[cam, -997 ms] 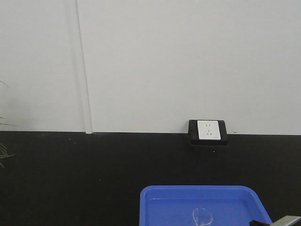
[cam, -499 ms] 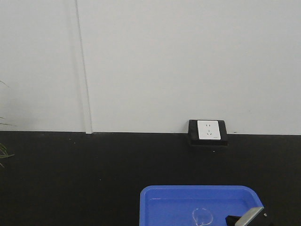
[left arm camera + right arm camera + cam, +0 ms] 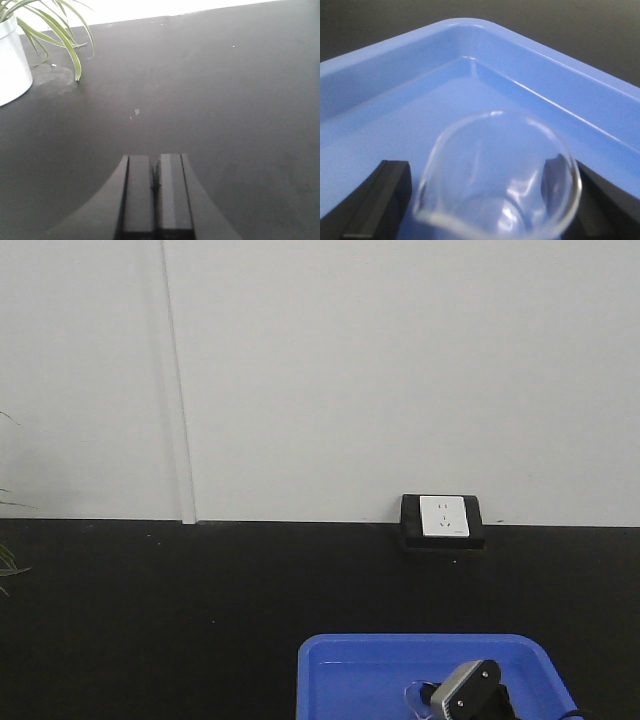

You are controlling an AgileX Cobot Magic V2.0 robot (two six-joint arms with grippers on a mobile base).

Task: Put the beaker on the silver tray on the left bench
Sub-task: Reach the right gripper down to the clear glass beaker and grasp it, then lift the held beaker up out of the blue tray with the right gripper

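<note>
Two black fingers (image 3: 385, 200) of the right gripper (image 3: 490, 210) stand apart on either side of the beaker (image 3: 495, 165), just beside its glass; it sits in the blue tray (image 3: 570, 95). The left gripper (image 3: 156, 192) hangs with jaws pressed together over the black worktop (image 3: 225, 100). Farther back, a wall socket (image 3: 443, 518) sits against the white wall (image 3: 400, 370)

The black worktop (image 3: 200, 620) carries a blue tray (image 3: 340, 680) and a white plant pot (image 3: 11, 67).
</note>
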